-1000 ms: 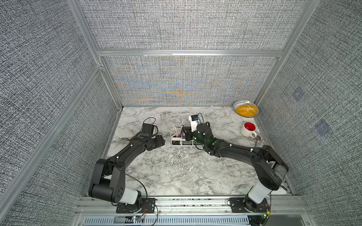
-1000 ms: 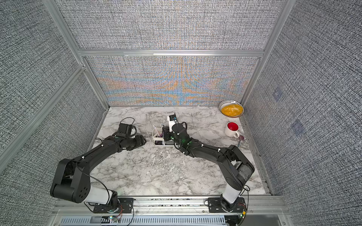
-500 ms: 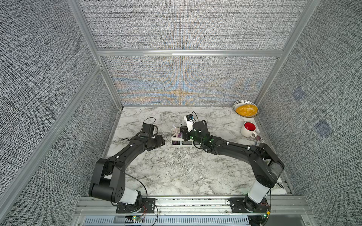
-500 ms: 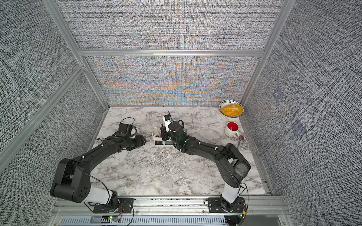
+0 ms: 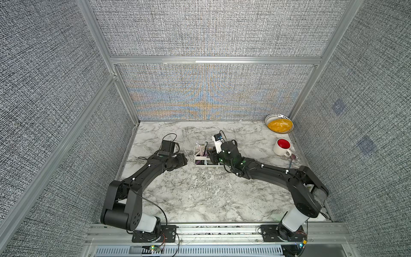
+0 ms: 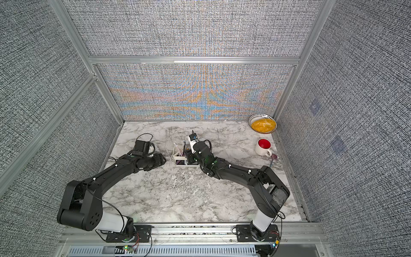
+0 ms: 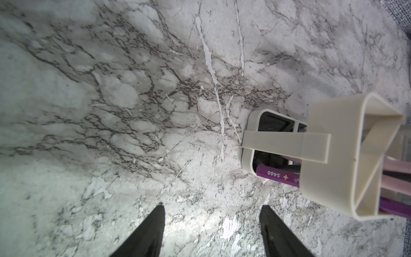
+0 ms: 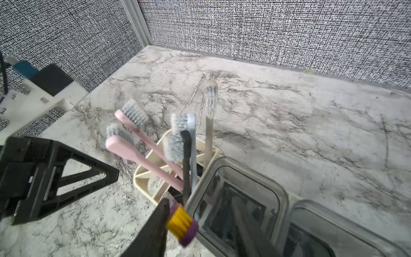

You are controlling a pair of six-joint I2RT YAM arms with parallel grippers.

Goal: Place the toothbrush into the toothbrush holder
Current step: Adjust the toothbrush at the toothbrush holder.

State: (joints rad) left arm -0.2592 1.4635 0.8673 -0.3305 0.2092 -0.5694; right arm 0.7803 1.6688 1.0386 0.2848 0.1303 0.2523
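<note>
The toothbrush (image 8: 180,223) stands in the 9 o'clock end section of the holder (image 8: 142,175). The right pincer (image 5: 210,156) looks parted beside its head and the left pincer (image 7: 212,207) gapes empty. Only retreat seems left.

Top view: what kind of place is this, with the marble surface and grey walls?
Probably a robot test booth, not a home: a left arm and right arm bolted to a metal rail, grey panel walls boxing in a marble-look tabletop.
</note>
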